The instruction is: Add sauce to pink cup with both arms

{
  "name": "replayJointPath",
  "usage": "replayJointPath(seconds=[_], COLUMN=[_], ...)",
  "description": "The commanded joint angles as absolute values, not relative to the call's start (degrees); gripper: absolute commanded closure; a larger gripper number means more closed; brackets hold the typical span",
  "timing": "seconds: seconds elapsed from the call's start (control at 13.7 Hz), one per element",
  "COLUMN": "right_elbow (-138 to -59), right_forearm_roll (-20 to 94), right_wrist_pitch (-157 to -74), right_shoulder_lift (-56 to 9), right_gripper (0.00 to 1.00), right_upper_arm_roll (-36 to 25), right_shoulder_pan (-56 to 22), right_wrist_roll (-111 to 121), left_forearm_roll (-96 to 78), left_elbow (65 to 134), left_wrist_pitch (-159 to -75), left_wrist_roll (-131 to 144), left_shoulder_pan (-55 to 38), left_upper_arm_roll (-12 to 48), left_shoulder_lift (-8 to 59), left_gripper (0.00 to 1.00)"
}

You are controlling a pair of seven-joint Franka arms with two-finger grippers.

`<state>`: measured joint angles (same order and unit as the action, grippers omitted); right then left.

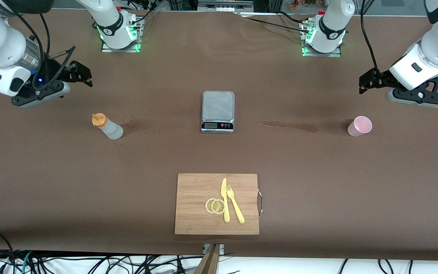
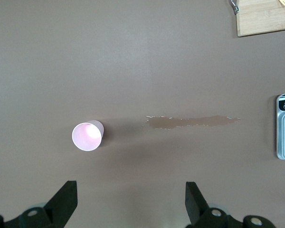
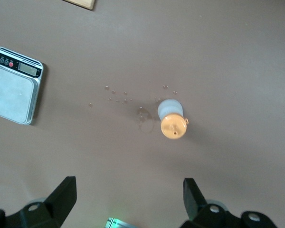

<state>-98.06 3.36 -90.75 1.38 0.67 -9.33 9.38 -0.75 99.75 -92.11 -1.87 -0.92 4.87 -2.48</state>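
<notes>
The sauce bottle [image 1: 107, 127], whitish with an orange cap, stands upright on the table toward the right arm's end; the right wrist view shows the sauce bottle [image 3: 172, 117] from above. My right gripper [image 1: 83, 73] hangs open and empty above the table, apart from the bottle. The pink cup [image 1: 359, 126] stands upright toward the left arm's end, and the left wrist view looks down into the cup [image 2: 87, 136]. My left gripper [image 1: 368, 81] hovers open and empty over the table beside the cup. Both sets of fingers [image 2: 65, 198] [image 3: 64, 195] are spread wide.
A kitchen scale [image 1: 218, 111] sits mid-table between bottle and cup. A wet smear [image 1: 289, 126] lies between scale and cup. Nearer the front camera lies a wooden cutting board [image 1: 196, 194] with a yellow knife, fork and lemon slices.
</notes>
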Motion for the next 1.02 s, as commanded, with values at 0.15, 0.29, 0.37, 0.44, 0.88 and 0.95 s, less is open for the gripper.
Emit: replayJointPath(seconds=[0.15, 0.29, 0.37, 0.44, 0.88, 0.95], right_elbow=[-96.2, -94.4, -94.1, -94.2, -93.5, -93.5], right_forearm_roll=[-0.3, -0.2, -0.2, -0.2, -0.4, -0.4], right_wrist_pitch=[-86.4, -83.9, -83.8, -83.7, -83.7, -83.6], right_shoulder_lift=[4.4, 4.5, 4.5, 4.6, 4.5, 4.6], right_gripper=[0.00, 0.00, 0.00, 0.00, 0.00, 0.00], right_upper_arm_roll=[0.2, -0.7, -1.1, -1.2, -2.5, -2.5], right_shoulder_pan=[-9.1, -9.1, -9.0, -9.0, -9.0, -9.0], right_wrist_roll=[6.2, 5.8, 5.8, 5.8, 6.1, 6.1], left_forearm_roll=[-1.8, -1.5, -1.4, -1.4, -1.4, -1.5], left_elbow=[98.3, 98.0, 98.1, 98.1, 98.3, 98.3], left_wrist_pitch=[-91.3, -91.3, -91.3, -91.3, -91.1, -91.1], left_wrist_roll=[-5.6, -6.1, -6.2, -6.2, -6.2, -6.2], left_shoulder_pan=[-0.6, -0.6, -0.6, -0.6, -0.9, -0.9], left_upper_arm_roll=[5.5, 5.4, 5.5, 5.5, 5.6, 5.6], left_shoulder_lift=[-1.8, -1.5, -1.5, -1.5, -1.4, -1.4], left_gripper=[0.00, 0.00, 0.00, 0.00, 0.00, 0.00])
